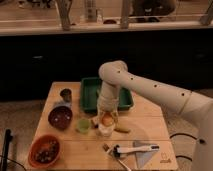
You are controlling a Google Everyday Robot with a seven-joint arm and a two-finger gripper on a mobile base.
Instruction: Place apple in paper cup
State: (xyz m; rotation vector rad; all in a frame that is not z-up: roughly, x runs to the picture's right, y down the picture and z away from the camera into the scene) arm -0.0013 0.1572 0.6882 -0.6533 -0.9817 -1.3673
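Camera view: hand (107,116) over paper cup (105,130), apple (107,120) at rim.

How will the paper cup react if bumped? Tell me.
The paper cup looks thin-walled and light, so it would probably slide or tip. The gripper is right above it with the apple at its rim; that weight inside should steady it.

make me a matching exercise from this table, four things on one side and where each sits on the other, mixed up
Things:
1. claw
2. green tray
3. dark purple bowl
4. translucent green cup

Places:
A. left of the green cup
B. rear middle of the table
C. just left of the paper cup
D. at the apple, directly above the paper cup

Pairs: 1-D, 2-B, 3-A, 4-C
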